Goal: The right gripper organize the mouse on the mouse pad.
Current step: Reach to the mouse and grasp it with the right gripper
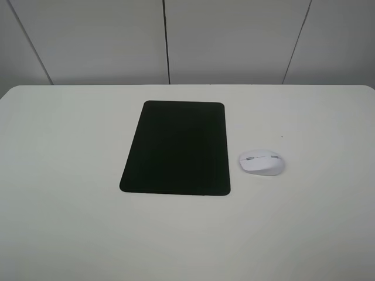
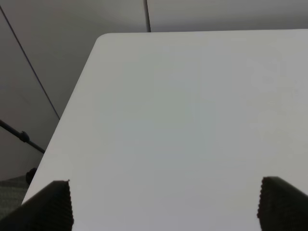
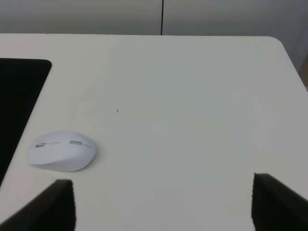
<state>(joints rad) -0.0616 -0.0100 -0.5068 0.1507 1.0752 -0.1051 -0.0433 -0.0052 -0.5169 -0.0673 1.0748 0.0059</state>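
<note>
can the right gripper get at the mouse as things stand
Probably yes. The mouse lies alone on the table, just clear of the mouse pad, with nothing over or against it. The right gripper is open, fingers spread wider than the mouse, and nothing stands between it and the mouse.

Your left gripper [image 2: 164,192] is held over the tabletop [image 2: 183,120] with its two dark, ribbed fingers [image 2: 50,207] spread wide apart and gripping nothing. Your right gripper [image 3: 162,190] stands the same way, its fingers [image 3: 276,204] far apart and empty. Only these fingertips show in the wrist views; you cannot see either arm from the high camera.
</note>
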